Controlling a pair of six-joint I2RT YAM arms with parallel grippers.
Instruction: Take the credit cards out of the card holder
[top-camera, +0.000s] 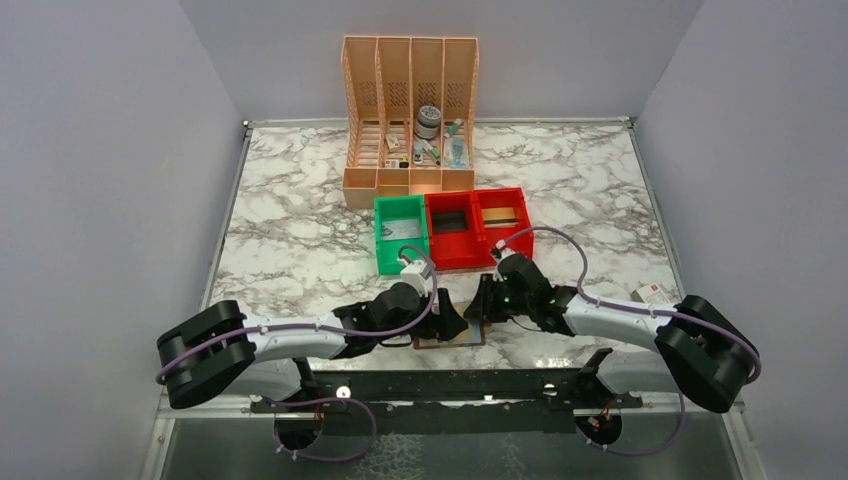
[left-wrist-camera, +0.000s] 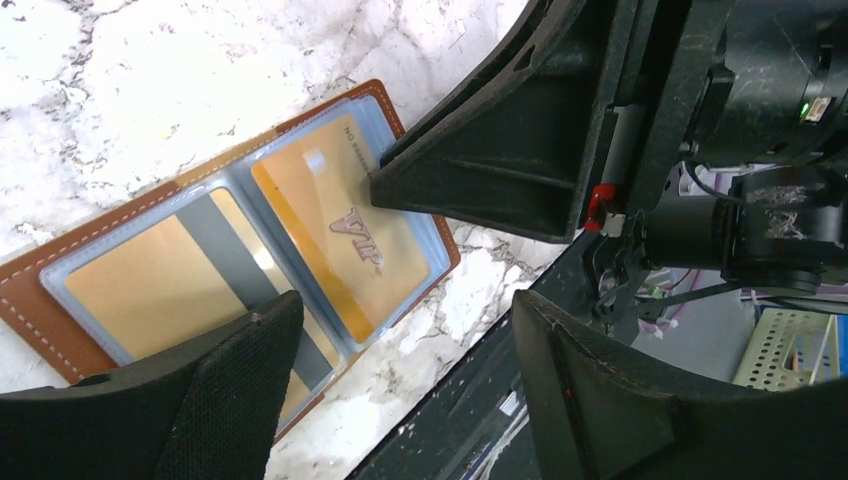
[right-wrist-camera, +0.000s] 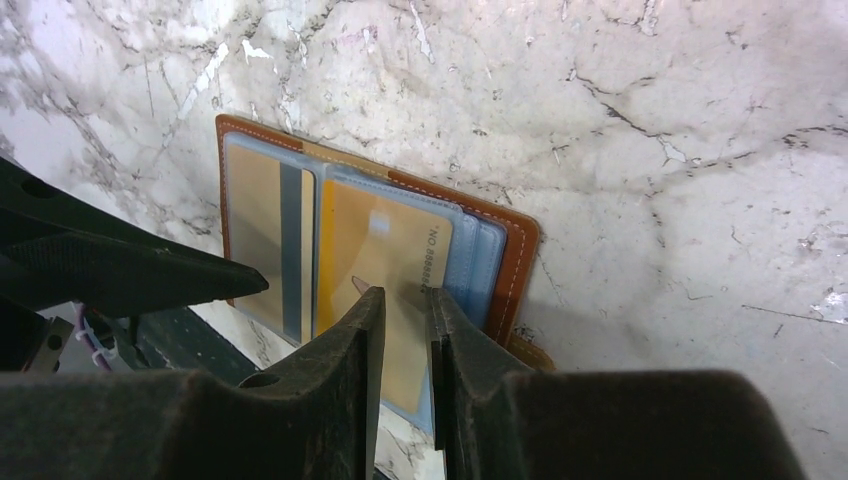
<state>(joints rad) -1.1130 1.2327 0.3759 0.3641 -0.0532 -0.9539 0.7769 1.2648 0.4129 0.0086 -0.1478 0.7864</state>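
Observation:
The brown card holder (top-camera: 470, 342) lies open and flat at the table's near edge, also in the left wrist view (left-wrist-camera: 30, 290) and the right wrist view (right-wrist-camera: 515, 260). Clear blue sleeves hold a gold VIP credit card (left-wrist-camera: 350, 240) (right-wrist-camera: 370, 240) on one page and a tan card with a grey stripe (left-wrist-camera: 140, 285) (right-wrist-camera: 255, 230) on the other. My left gripper (top-camera: 452, 322) (left-wrist-camera: 400, 330) is open, with one finger (left-wrist-camera: 240, 390) over the striped card's page. My right gripper (top-camera: 484, 300) (right-wrist-camera: 402, 295) is all but shut, with nothing between its fingers and its tips down on the gold card.
A green bin (top-camera: 400, 232) and two red bins (top-camera: 478, 225) stand just behind the holder. A peach file organiser (top-camera: 410, 110) stands at the back. The black rail of the table's front edge (top-camera: 450, 385) runs right beside the holder. A small white object (top-camera: 652, 292) lies at right.

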